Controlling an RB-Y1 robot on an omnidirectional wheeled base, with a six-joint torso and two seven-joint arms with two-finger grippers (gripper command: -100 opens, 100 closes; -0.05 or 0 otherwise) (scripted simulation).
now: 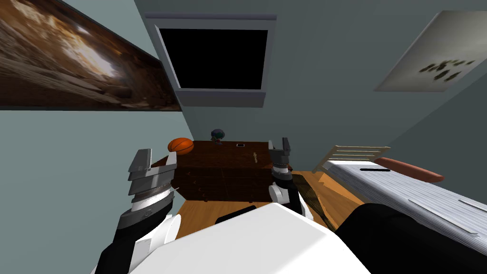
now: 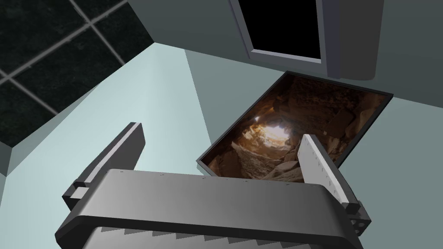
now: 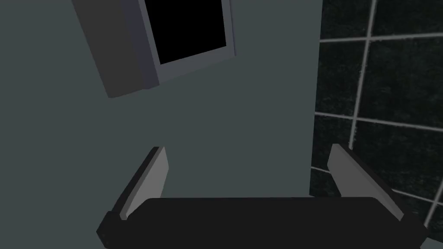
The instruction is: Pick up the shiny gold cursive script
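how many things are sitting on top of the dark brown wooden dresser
4: orange basketball at the left corner, small dark round figure at the back edge, small flat dark rectangle right of it, thin gold piece nearer the front right. Small ones may be hidden.

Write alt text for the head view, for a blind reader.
A dark wooden dresser stands ahead, holding a basketball, a small figure and a small tan object; the left gripper and right gripper hover open before it. A bed lies to the right.
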